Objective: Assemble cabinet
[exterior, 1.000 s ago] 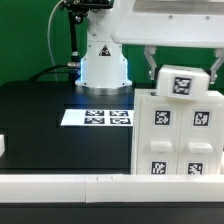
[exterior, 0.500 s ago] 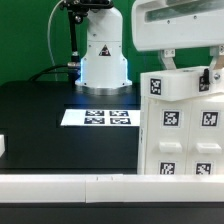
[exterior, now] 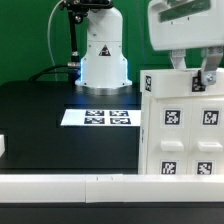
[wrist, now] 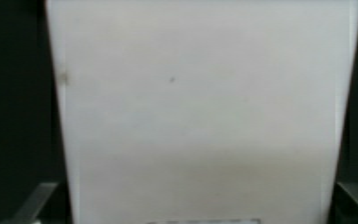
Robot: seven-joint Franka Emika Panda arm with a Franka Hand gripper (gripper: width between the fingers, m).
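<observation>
Black surface (exterior: 40, 120) — cabinet (exterior: 180, 125) upright at 3 o'clock, long axis vertical; end effector (exterior: 197, 72) directly above, fingers straddling top edge — gripping the top block.

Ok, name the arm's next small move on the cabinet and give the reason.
Probably opening the jaws to release the top block. The gripper sits at the cabinet top edge with its fingers straddling it, and the wrist view is filled by a white panel. The jaws are closed on the block, now set on the cabinet.

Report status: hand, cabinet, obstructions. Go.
Hand at cabinet top edge, fingers straddling a panel; top block gripped. Cabinet upright on the exterior view's right, tags facing camera. Marker board flat beside it, apart. Nothing obstructing.
</observation>
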